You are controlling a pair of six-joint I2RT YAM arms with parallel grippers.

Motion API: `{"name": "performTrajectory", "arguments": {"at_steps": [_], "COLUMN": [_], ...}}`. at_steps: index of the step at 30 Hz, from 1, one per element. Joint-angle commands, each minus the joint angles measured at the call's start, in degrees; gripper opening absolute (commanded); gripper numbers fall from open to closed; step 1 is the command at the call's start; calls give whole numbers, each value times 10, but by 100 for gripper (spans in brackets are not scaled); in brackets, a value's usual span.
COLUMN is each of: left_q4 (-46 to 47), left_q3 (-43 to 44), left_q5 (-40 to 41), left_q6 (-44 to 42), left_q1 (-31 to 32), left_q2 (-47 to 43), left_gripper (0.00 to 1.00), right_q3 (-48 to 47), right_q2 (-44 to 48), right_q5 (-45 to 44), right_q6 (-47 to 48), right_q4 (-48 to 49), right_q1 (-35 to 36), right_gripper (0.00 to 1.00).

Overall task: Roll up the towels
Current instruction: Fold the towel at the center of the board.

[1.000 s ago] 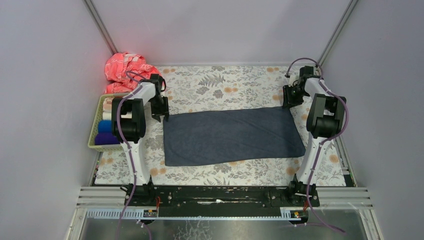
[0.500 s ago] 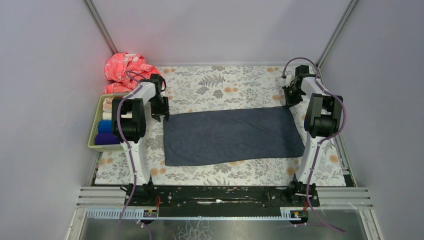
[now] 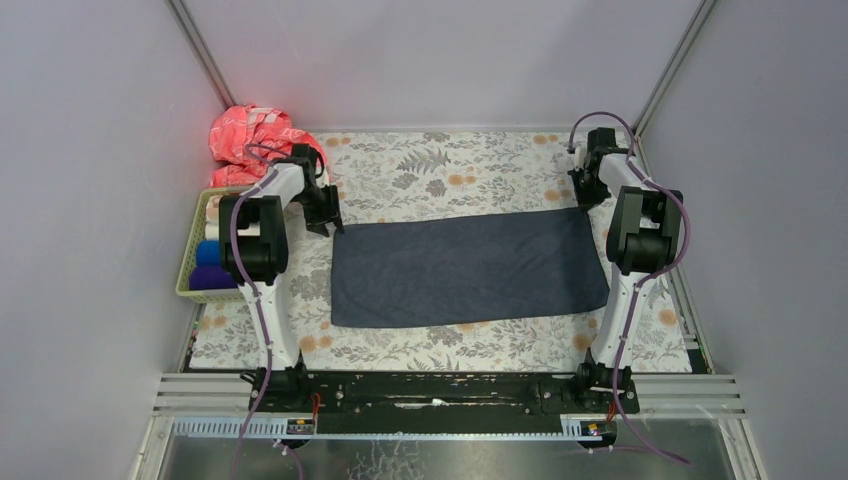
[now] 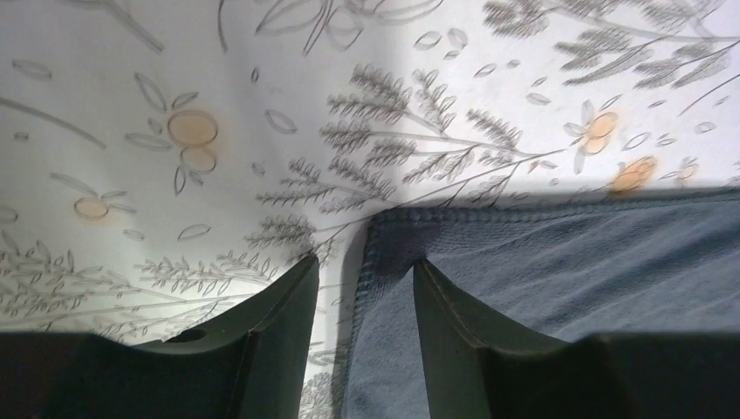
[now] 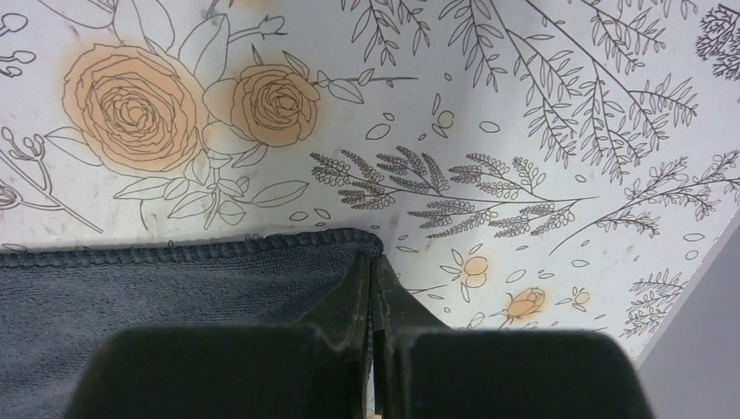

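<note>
jaws together, right gripper (image 5: 372, 266) at towel (image 5: 174, 292)

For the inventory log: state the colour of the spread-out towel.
The towel is plain dark grey-blue; it shows best in the top view.

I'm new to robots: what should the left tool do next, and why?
Probably close the left tool: its jaws stand open astride one far corner of the dark towel, while the right tool looks shut on the other far corner.

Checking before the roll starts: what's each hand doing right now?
Left hand: open, straddling the dark towel corner.
Right hand: closed at another corner; grip unclear.
</note>
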State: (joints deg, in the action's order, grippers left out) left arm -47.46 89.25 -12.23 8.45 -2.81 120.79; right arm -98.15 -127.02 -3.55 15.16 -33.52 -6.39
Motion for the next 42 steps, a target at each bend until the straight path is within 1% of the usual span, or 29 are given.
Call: {"name": "performTrajectory", "arguments": {"at_steps": [1, 7, 11, 13, 15, 16, 19, 21, 29, 35, 42], "left_q4": [67, 61, 51, 46, 58, 63, 67, 60, 39, 31, 26], "left_q3": [0, 15, 18, 18, 13, 12, 19, 26, 24, 29, 28], "left_q5": [-43, -24, 14, -9, -50, -54, -26, 3, 73, 98, 138], "left_q6": [11, 8, -1, 0, 10, 13, 17, 13, -6, -10, -11], "left_q1": [-8, -7, 1, 2, -2, -3, -5, -5, 25, 43, 47], "left_q2": [-15, -4, 11, 11, -6, -20, -50, -49, -5, 19, 43], "left_gripper": [44, 43, 42, 42, 42, 42, 44, 44, 41, 41, 40], "right_q3": [15, 21, 23, 25, 27, 28, 31, 32, 34, 31, 32], "right_q2": [-3, -1, 0, 1, 2, 3, 7, 7, 7, 7, 9], "right_q5": [-26, -21, -15, -13, -18, -20, -22, -19, -16, -11, -8], "right_q6": [7, 7, 5, 6, 8, 9, 9, 9, 8, 6, 6], "right_q4": [28, 31, 33, 33, 33, 32, 35, 37, 38, 36, 38], "right_q1": [-4, -4, -3, -3, -3, -3, -4, -4, -2, -3, -3], "right_gripper": [0, 0, 0, 0, 0, 0, 0, 0, 0, 0, 0]}}
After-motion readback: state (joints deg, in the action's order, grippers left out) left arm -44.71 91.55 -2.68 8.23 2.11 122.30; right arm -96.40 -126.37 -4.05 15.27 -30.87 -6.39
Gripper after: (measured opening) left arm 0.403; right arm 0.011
